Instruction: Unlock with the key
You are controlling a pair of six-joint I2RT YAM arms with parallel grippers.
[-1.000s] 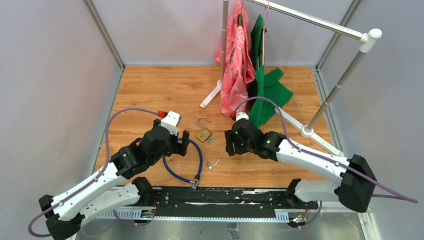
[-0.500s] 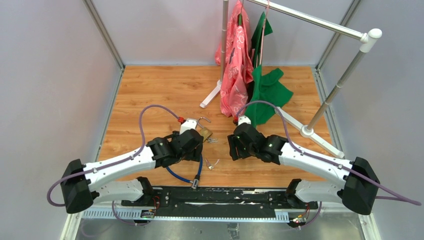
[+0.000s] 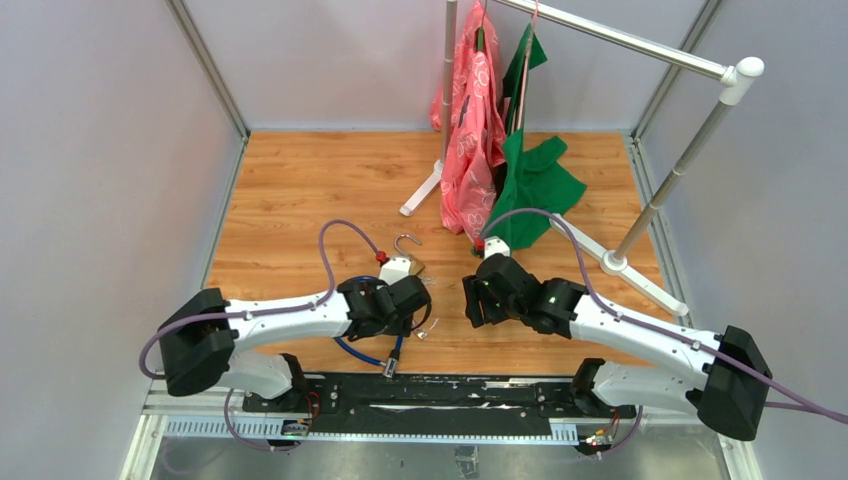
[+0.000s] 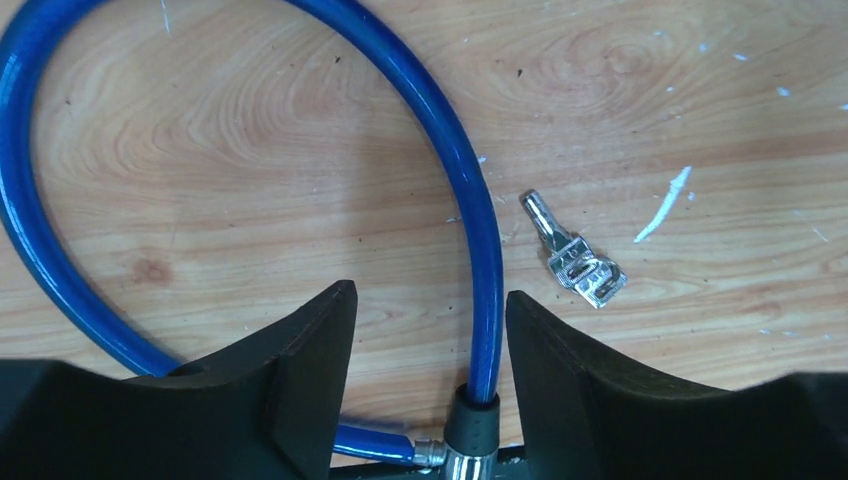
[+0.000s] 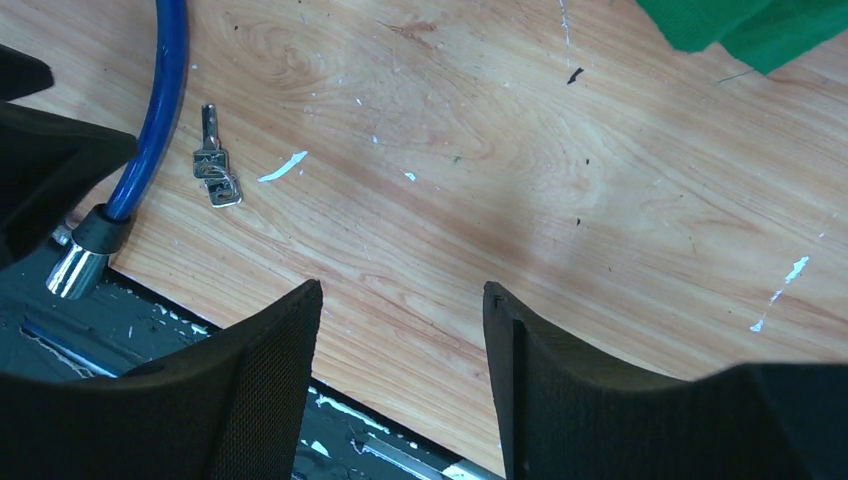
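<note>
A blue cable lock lies looped on the wooden table, its metal barrel at the near edge. My left gripper is open and low over it, the cable running between the fingers close to the right one. A small silver key lies just right of the cable; it also shows in the right wrist view and the top view. My right gripper is open and empty above bare wood, right of the key. A brass padlock with its shackle open lies behind the left wrist.
More small keys lie beside the padlock. A clothes rack holds a pink garment and a green one at the back. A black rail runs along the table's near edge.
My left arm has swung right and lowered its gripper over the blue cable lock. My right gripper has shifted slightly right and toward the near edge.
</note>
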